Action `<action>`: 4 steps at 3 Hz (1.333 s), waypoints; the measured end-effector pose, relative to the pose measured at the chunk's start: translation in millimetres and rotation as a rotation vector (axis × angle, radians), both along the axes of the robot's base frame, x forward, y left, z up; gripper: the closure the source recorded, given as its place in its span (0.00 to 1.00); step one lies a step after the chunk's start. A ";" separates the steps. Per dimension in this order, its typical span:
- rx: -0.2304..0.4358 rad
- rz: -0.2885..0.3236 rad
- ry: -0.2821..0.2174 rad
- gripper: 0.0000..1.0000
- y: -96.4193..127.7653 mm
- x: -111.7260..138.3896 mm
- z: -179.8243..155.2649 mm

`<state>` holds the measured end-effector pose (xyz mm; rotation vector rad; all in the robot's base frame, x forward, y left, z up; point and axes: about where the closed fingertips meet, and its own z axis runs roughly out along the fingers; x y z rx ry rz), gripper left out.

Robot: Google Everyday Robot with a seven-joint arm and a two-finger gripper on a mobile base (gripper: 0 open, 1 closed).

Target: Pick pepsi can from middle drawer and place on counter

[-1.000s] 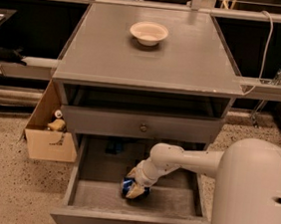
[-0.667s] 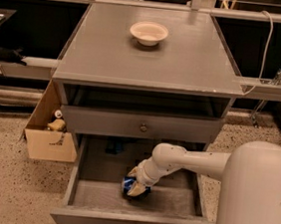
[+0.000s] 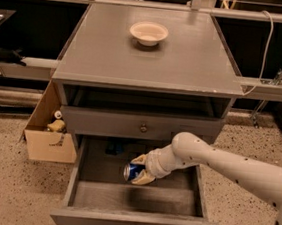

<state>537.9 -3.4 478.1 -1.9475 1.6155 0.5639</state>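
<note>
The pepsi can (image 3: 132, 171), dark blue with a silver end, lies sideways in my gripper (image 3: 139, 168), held above the floor of the open middle drawer (image 3: 137, 199). The gripper's pale fingers are shut on the can from above and below. My white arm (image 3: 226, 163) reaches in from the right. The grey counter (image 3: 187, 59) is the cabinet's flat top, above the drawer.
A white bowl (image 3: 148, 33) sits on the counter at the back middle. A shut drawer front with a dark knob (image 3: 143, 128) is right above the open drawer. An open cardboard box (image 3: 48, 130) with small items stands on the floor at the left.
The gripper has lifted the can off the drawer floor and a little toward the back.
</note>
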 end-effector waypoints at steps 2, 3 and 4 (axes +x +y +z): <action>0.072 0.079 -0.024 1.00 -9.5 -0.5 52.0; 0.109 0.079 -0.034 1.00 -8.7 3.0 72.7; 0.136 0.109 -0.034 1.00 -5.2 1.2 121.0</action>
